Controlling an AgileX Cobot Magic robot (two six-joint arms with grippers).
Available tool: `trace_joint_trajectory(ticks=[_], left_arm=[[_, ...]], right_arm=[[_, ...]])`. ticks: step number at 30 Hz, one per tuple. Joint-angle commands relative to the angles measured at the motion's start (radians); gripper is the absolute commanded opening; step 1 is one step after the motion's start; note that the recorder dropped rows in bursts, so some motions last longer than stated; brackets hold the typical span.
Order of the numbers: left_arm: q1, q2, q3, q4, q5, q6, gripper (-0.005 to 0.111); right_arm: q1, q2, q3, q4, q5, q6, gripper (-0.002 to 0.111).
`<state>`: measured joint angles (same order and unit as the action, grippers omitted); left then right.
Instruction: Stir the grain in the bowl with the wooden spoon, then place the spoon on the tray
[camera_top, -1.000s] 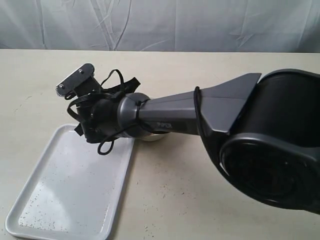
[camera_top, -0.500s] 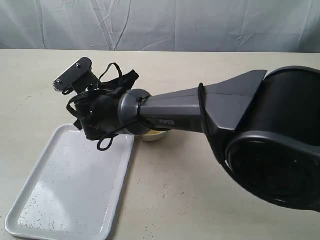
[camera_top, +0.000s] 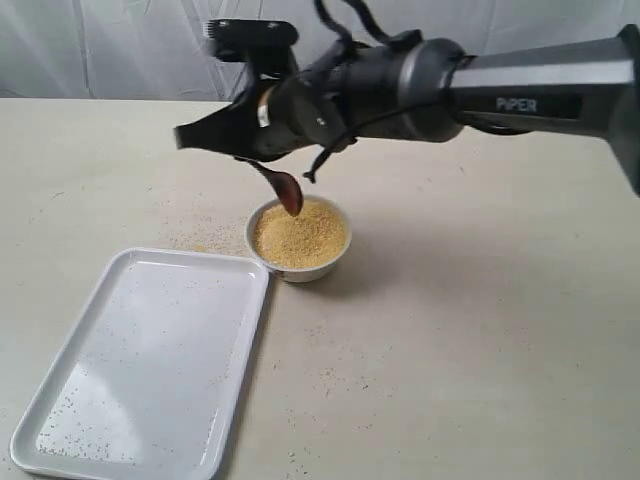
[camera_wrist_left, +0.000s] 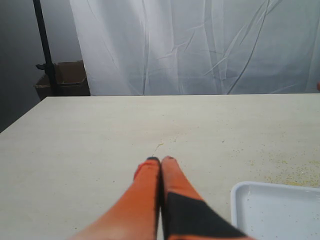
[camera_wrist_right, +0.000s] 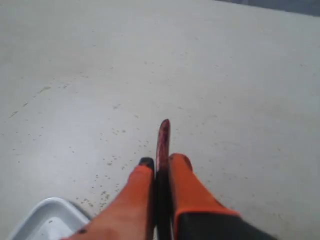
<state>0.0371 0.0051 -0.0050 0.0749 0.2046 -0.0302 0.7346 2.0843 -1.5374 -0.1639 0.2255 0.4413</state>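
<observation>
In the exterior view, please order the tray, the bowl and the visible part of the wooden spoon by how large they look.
1. tray, clearly the largest.
2. bowl, much smaller.
3. wooden spoon, smallest: only its head and some handle show.

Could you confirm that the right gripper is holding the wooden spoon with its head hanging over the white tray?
Not quite. The right gripper is shut on the wooden spoon, but the spoon's head hangs over the bowl of grain, not over the tray, which lies beside the bowl. The exterior view shows this.
</observation>
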Motion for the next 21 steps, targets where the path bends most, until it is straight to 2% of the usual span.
trace_joint_trajectory(ticks=[1, 4, 8, 21], left_arm=[[0.001, -0.005, 0.005, -0.003, -0.013, -0.003, 0.0], [0.001, -0.005, 0.005, -0.003, -0.013, -0.003, 0.0], [0.001, -0.005, 0.005, -0.003, -0.013, -0.003, 0.0], [0.001, -0.005, 0.005, -0.003, -0.013, -0.003, 0.0]], right_arm=[[-0.115, -0.025, 0.119, 0.438, -0.093, -0.289, -0.001], [-0.172, -0.022, 0.165, 0.658, -0.097, -0.45, -0.001], [-0.197, -0.017, 0.17, 0.776, -0.081, -0.567, -0.001], [-0.186, -0.017, 0.164, 1.016, -0.049, -0.6, -0.001]])
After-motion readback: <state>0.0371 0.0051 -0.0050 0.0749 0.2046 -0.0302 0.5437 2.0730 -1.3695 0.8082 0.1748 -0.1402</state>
